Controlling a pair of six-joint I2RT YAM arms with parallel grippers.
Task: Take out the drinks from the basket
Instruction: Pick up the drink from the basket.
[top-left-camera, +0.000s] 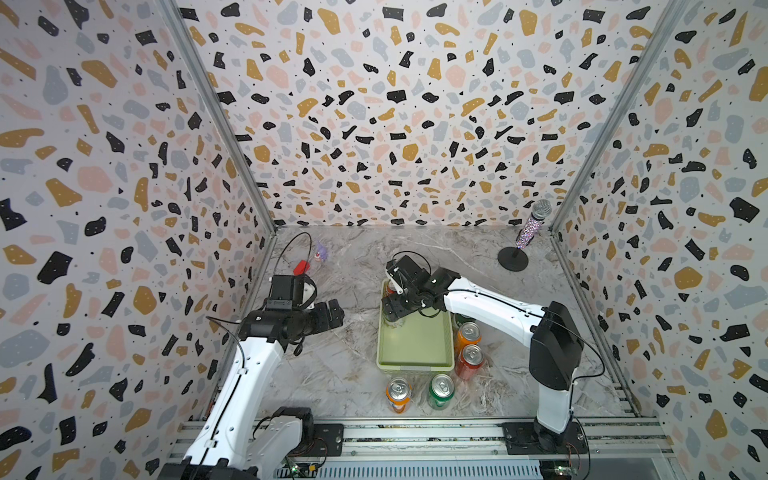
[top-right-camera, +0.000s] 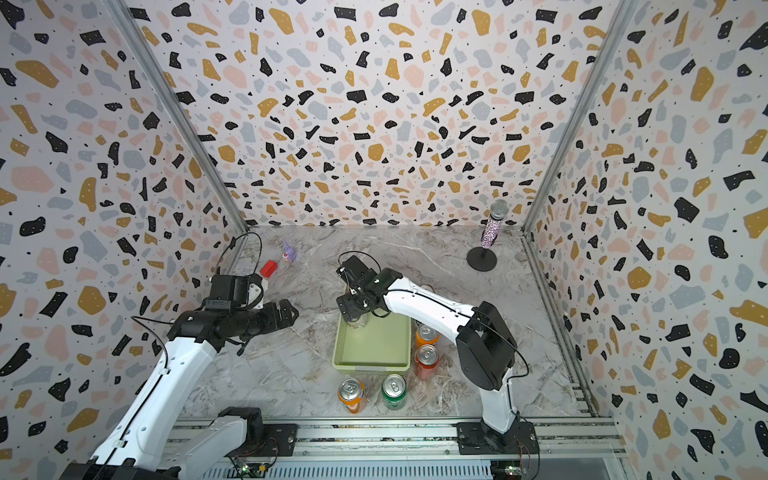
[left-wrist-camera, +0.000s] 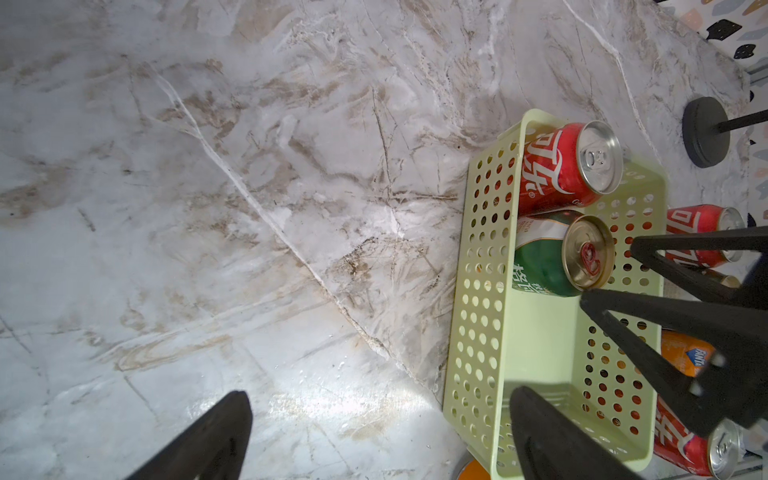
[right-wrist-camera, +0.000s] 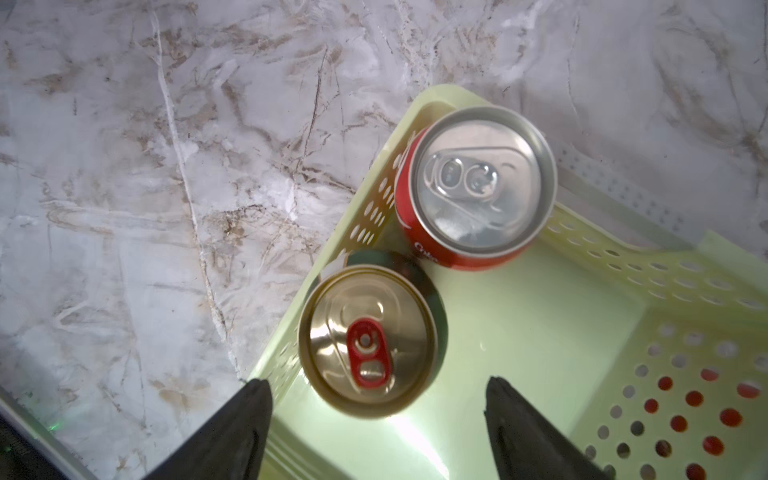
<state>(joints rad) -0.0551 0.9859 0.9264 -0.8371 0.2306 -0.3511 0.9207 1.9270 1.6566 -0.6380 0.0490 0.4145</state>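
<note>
So, red can (right-wrist-camera: 478, 187) and green can (right-wrist-camera: 365, 340) sat in the basket (right-wrist-camera: 540, 332); other cans (top-left-camera: 398, 392) stood on the counter (top-left-camera: 332, 353). My right end effector (right-wrist-camera: 376, 384) hung apart above the green can.

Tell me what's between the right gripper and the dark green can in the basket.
Nothing: the right wrist view shows the open right gripper just above the dark green can.

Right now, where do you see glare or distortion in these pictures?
Right wrist view: glare whitens the basket floor beside the gold-topped can. Left wrist view: a bright patch washes out the marble table. Both top views: evenly lit, but the wide lens splays the walls.
</note>
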